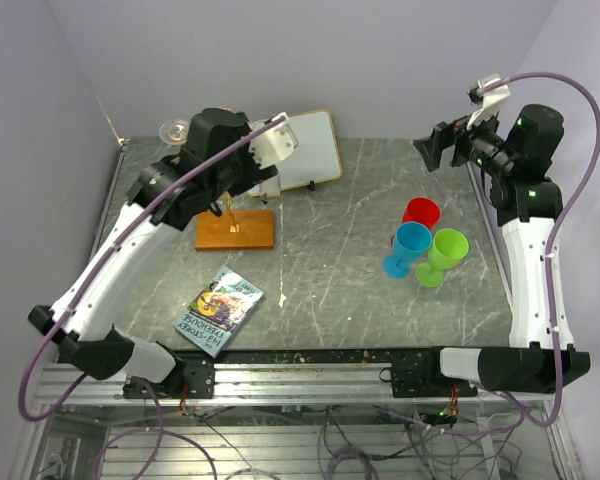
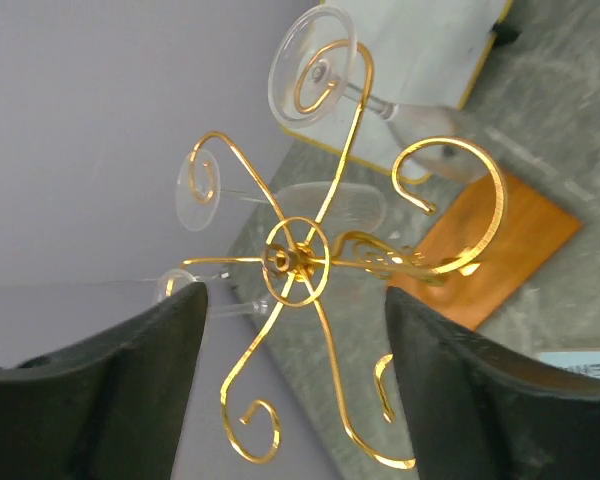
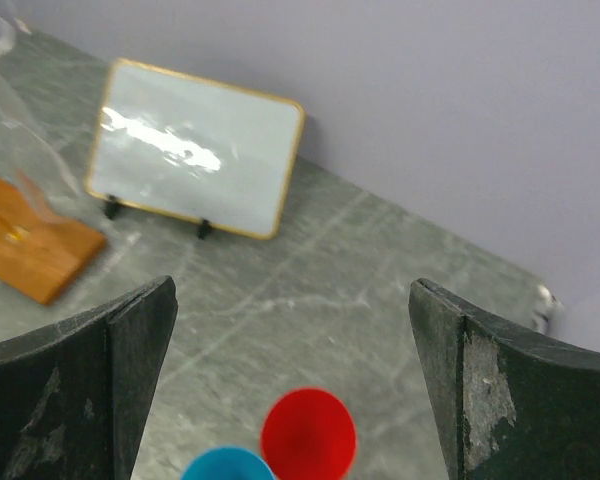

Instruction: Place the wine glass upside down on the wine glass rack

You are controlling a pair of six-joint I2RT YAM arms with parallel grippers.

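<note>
1. Presently the wine glass rack point(image 2: 296, 260) stands on its orange-brown wooden base point(image 1: 235, 232) toward the far left of the grey stone table point(image 1: 330, 285), with the left arm reaching over it.
2. The left gripper point(image 2: 295, 300) hangs right above the rack's central hub and looks down on it. Its fingers point(image 2: 110, 390) are spread wide, with nothing held between them.
3. The wine glass point(image 2: 178, 284) is on the rack, foot up and bowl down. Its clear foot shows at the end of one gold arm, just beside the tip of a left finger, and its stem runs in toward the hub. Whether finger and foot touch, I cannot tell.
4. A second glass point(image 2: 315, 65) hangs upside down with its foot seated in a curled scroll of the rack. A third glass point(image 2: 200, 185) hangs the same way from the neighbouring scroll.
5. The white framed board point(image 1: 315, 150) stands propped up just beyond the rack, to its right.
6. The right gripper point(image 3: 292, 290) is raised well to the right of the rack, fingers spread wide and empty.
7. A red cup point(image 1: 421, 213), a blue cup point(image 1: 410, 245) and a green cup point(image 1: 445, 250) cluster together well to the right of the rack.
8. A book point(image 1: 218, 310) lies flat on the near side of the rack.
</note>
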